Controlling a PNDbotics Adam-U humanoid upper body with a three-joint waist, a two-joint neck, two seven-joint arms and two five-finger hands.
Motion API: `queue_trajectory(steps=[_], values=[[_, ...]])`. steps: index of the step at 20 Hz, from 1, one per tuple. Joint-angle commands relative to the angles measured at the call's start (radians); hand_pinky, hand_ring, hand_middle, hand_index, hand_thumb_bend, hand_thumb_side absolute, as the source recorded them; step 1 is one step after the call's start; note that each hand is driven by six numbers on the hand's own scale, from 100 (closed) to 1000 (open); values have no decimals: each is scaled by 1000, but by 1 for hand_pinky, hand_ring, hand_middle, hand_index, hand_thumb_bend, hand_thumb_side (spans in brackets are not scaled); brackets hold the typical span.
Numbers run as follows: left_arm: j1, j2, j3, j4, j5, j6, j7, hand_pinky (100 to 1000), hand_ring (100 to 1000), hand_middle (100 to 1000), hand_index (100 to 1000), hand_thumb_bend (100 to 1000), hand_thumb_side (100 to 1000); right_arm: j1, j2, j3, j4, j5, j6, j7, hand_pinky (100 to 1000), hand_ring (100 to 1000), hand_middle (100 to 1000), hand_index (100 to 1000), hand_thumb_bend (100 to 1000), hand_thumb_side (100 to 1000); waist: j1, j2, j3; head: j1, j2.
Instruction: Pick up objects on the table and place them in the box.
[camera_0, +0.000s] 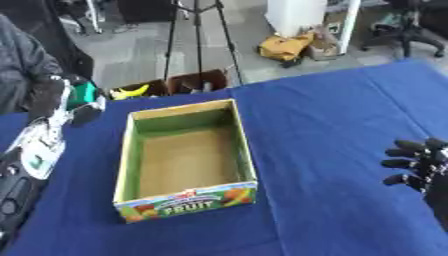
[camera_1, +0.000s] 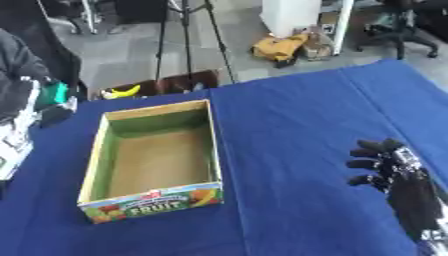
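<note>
An open cardboard fruit box stands in the middle of the blue table, and its inside is bare. At the table's far left edge, my left hand is raised, fingers curled round a green object beside the box's far left corner. Little of that object shows. My right hand hovers over the cloth at the right, well apart from the box. Its fingers are relaxed and point left, with nothing in them.
Beyond the table's far edge, a brown carton with a banana sits on the floor by tripod legs. A person in grey is at the far left. Blue cloth lies bare right of the box.
</note>
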Motion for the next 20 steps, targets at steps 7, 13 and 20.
queue_trajectory(steps=[7, 13, 20], values=[[-4, -29, -185, -210, 43, -92, -250, 342, 426, 522, 654, 100, 373, -4, 3, -6, -8, -3, -3, 8, 570, 728, 710, 832, 100, 1000, -5, -54, 9, -14, 25], [31, -63, -258, -229, 16, -134, -365, 358, 439, 544, 661, 100, 380, 0, 7, -6, -7, -6, -3, 10, 570, 728, 709, 832, 100, 1000, -2, -67, 7, -17, 29], [59, -120, -277, -188, -31, -202, -475, 397, 470, 574, 673, 100, 423, -4, 13, -6, -9, -9, -3, 13, 571, 730, 709, 832, 100, 1000, -9, -65, 3, -12, 20]])
